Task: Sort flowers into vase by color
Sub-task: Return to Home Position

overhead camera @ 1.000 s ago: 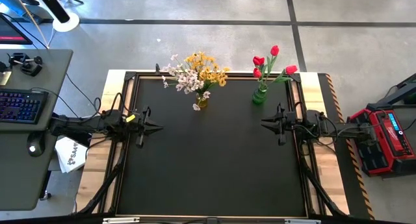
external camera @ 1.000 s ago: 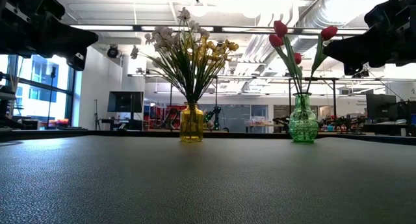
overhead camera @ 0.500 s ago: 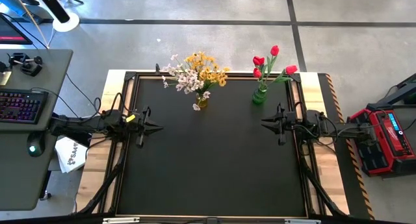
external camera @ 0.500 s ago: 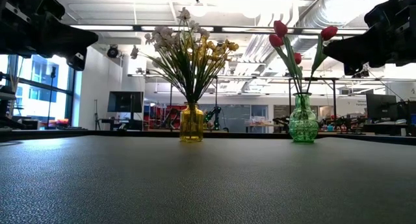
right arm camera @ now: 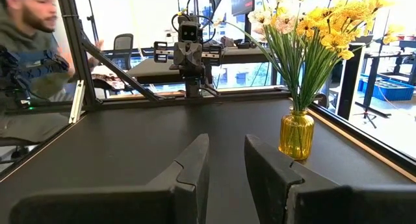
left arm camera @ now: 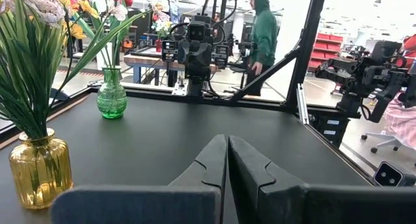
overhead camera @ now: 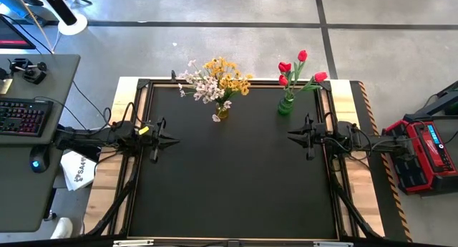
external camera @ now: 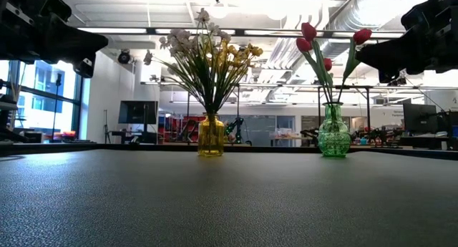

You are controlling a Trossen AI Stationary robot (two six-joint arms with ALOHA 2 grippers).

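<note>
Nothing has shifted: flowers [overhead camera: 223, 76] fill the yellow vase [external camera: 210, 136] and green vase [external camera: 333, 134], left pincer [left arm camera: 227, 139] closed, right pincer [right arm camera: 226, 139] slightly parted, sorting seemingly done.

You see a grey floor [overhead camera: 215, 43], a desk [overhead camera: 64, 75] with a keyboard [overhead camera: 23, 117], bright windows [external camera: 39, 107] and ceiling ducts [external camera: 336, 18].

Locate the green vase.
In the high view, the green vase stands by the far edge of the table, right of the yellow vase.
</note>
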